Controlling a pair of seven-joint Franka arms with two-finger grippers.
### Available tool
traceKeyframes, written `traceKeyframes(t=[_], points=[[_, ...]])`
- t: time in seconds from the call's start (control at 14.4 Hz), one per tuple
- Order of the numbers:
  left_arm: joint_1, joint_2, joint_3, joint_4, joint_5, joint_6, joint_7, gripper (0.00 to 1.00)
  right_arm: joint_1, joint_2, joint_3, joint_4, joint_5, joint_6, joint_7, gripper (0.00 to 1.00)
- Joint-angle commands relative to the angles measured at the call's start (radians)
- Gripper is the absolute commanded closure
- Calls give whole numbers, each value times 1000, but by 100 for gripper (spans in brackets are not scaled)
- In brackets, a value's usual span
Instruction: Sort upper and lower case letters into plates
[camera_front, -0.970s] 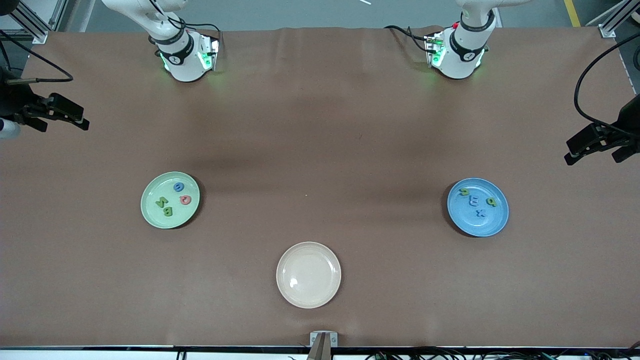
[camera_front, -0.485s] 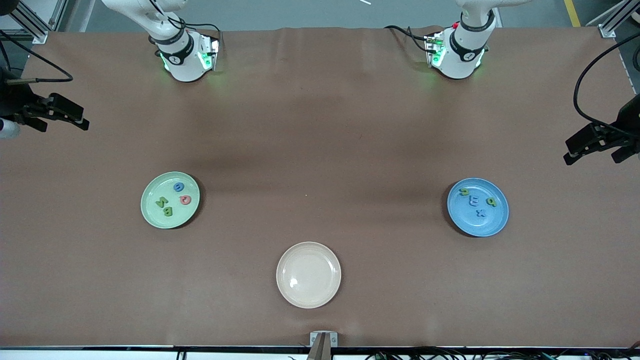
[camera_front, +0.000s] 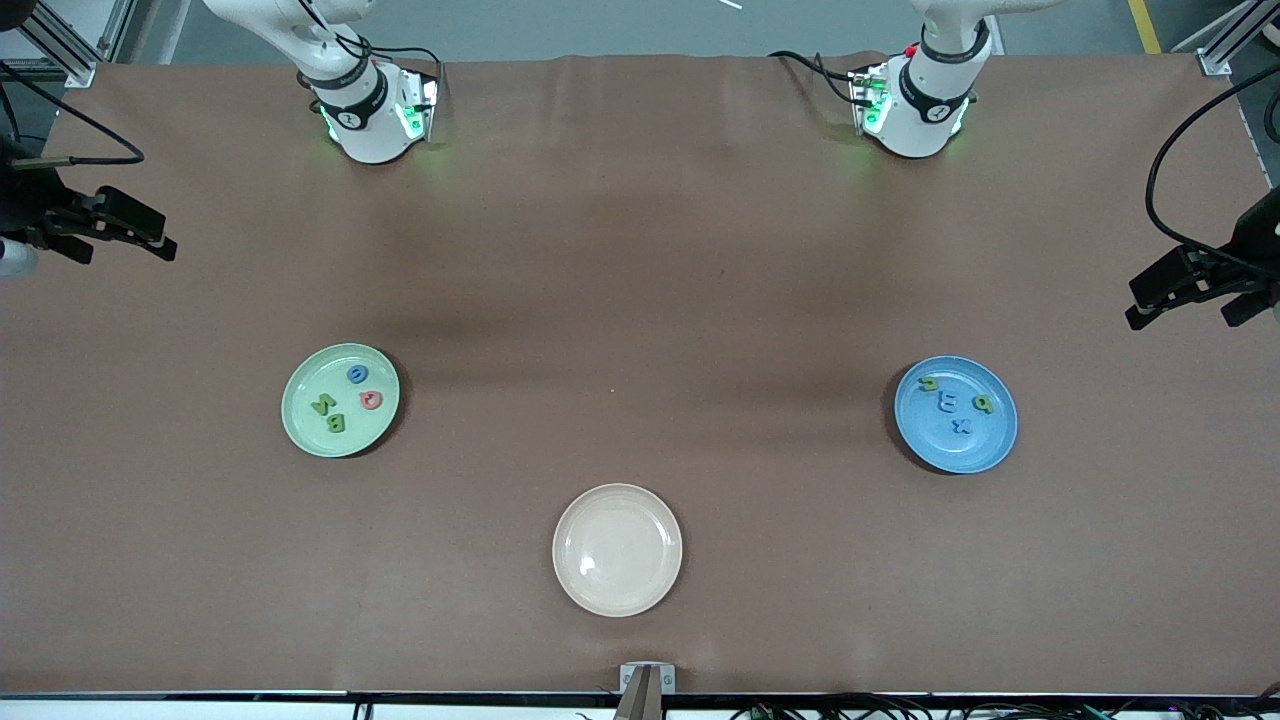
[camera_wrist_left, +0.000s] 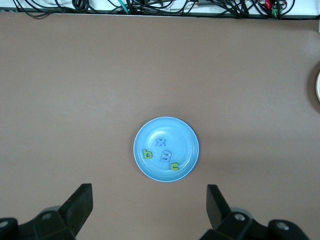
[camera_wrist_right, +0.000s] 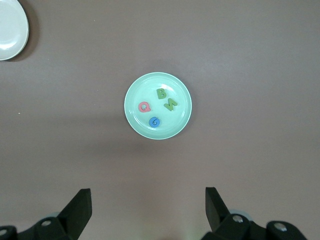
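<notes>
Surface (camera_front: 640, 280): brown, with three round plates on it.
Green plate (camera_front: 300, 425): toward the right arm's end of the surface. It holds four letters: a green B (camera_front: 336, 423), a green letter (camera_front: 322, 405) that may be an N or a W, a pink Q (camera_front: 371, 400) and a blue G (camera_front: 357, 375).
Blue plate (camera_front: 960, 450): toward the left arm's end of the surface, well apart from the green plate. It holds a green b (camera_front: 984, 404), a blue x (camera_front: 962, 426), a blue letter (camera_front: 947, 403) shaped like an E or an m, and a green letter (camera_front: 929, 382) too small to read.
Cream plate (camera_front: 617, 549): between the other two and nearer to the front camera, with nothing in it.
Left tool (camera_wrist_left: 150, 210): up in the air over the surface at the left arm's end, fingers spread wide, holding nothing. Its wrist view looks down on the blue plate.
Right tool (camera_wrist_right: 148, 210): up in the air at the right arm's end, fingers spread wide, holding nothing. Its wrist view looks down on the green plate.
Arms: both wait, away from the plates.
</notes>
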Motion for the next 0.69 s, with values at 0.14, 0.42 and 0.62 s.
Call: traceKeyframes(t=[0.14, 0.42, 0.62], points=[[0, 0, -11, 9, -6, -44, 11, 0, -7, -4, 1, 2, 12, 0, -8, 0], [-3, -4, -31, 9, -18, -130, 13, 0, -8, -4, 1, 2, 12, -1, -8, 0], [-3, -4, -33, 9, -20, -164, 14, 0, -8, -4, 1, 2, 12, -1, -8, 0]])
